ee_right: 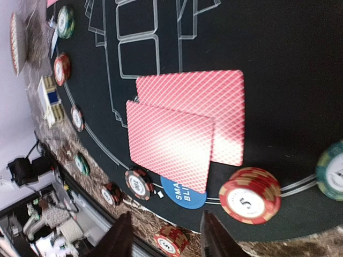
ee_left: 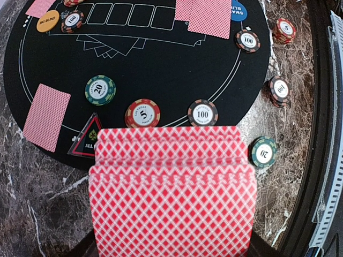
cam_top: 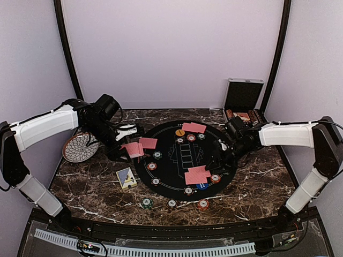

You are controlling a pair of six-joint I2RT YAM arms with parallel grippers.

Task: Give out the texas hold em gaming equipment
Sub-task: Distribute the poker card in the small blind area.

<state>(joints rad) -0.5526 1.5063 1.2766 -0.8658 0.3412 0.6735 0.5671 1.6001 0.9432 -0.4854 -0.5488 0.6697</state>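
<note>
Pinching a fanned red-backed deck (ee_left: pixel 171 198), the left tool (cam_top: pixel 128 143) could spill it onto poker chips (ee_left: pixel 142 113) just ahead — the right tool (ee_right: pixel 166 217) hangs spread.

White-shelled arms (cam_top: pixel 45 128), black joints

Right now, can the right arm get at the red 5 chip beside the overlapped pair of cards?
Probably yes. The right end effector hangs open and empty nearby. The red 5 chip lies flat and uncovered at the edge of the mat, beside the pair of cards, with nothing standing between.
</note>
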